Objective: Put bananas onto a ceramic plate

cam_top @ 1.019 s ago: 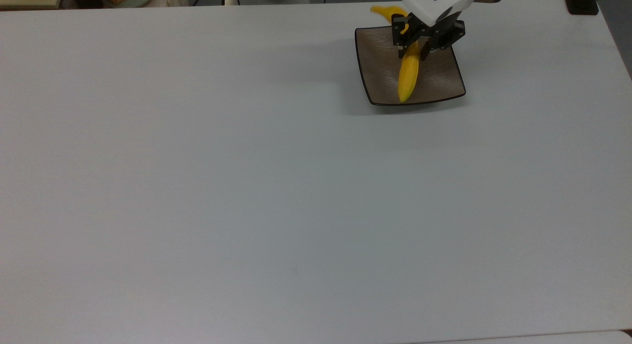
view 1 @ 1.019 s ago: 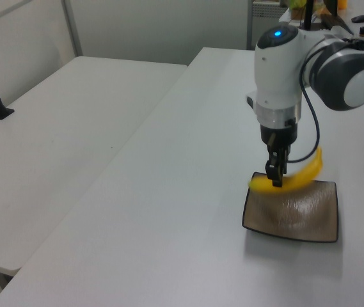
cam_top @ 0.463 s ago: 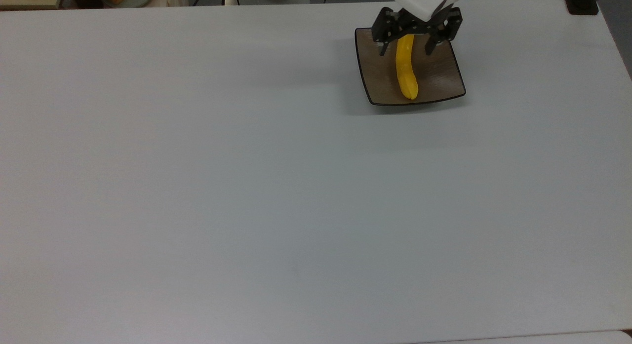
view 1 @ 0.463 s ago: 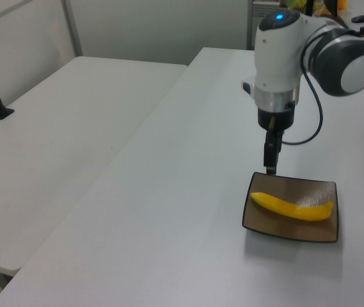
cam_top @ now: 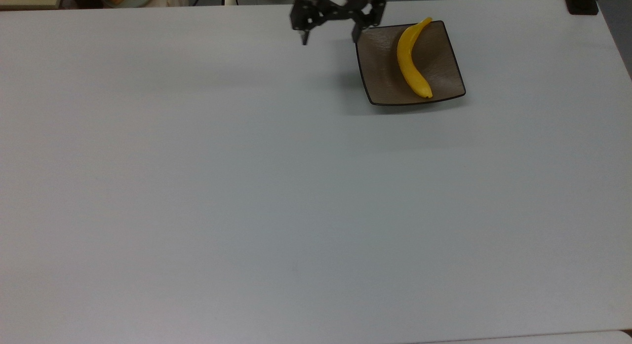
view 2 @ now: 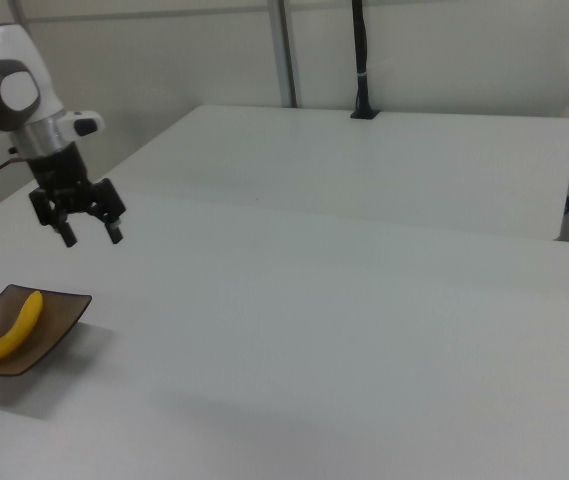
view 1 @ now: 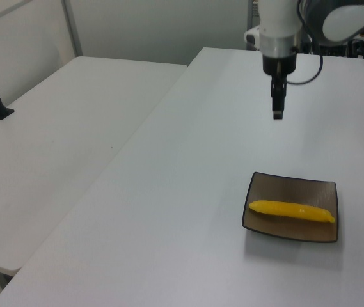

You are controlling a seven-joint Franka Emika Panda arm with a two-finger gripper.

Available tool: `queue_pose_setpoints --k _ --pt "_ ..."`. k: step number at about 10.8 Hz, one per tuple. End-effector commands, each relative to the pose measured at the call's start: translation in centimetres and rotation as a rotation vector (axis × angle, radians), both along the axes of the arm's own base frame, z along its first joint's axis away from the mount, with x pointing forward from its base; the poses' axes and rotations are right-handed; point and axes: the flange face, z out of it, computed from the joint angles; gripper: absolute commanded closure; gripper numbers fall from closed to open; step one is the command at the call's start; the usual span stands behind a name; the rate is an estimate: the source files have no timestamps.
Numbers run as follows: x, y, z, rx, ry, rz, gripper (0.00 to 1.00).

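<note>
Curved smooth banana (cam_top: 411,62) lies on glossy square plate (cam_top: 380,67); jaws spread, empty

— Where is the black two-finger gripper (cam_top: 330,39) (view 1: 277,117) (view 2: 90,237) right now?

— Hanging in the air with its fingers pointing down, on the end of the white Franka arm (view 1: 277,25) (view 2: 9,95).

— Open or closed?

— Spread wide, with nothing between the fingers (cam_top: 304,37) (view 2: 114,232); the top view and the right view both show a clear gap.

— And the wrist?

— Upright. In the left view the white wrist cylinder stands vertically above the hand, and the two fingers line up one behind the other.
</note>
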Motion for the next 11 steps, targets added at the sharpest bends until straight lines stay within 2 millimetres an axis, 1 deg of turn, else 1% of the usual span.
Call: queue_pose_setpoints --k 1,2,4,5,9,10,11 --pt "0.6 -5.9 2.2 0.105 0.007 -0.083 0.0" --pt "0.7 -7.8 3.1 0.144 0.0 -0.095 0.0" --pt "1.3 -10.1 3.8 0.158 -0.016 -0.145 0.0" --pt "1.5 -11.0 3.8 0.163 -0.016 -0.166 0.0" --pt "2.3 -11.6 3.1 0.17 -0.051 -0.205 0.0" --pt "2.4 -12.2 3.4 0.171 -0.058 -0.216 0.0" --pt "2.5 -12.5 3.2 0.173 -0.058 -0.221 0.0"
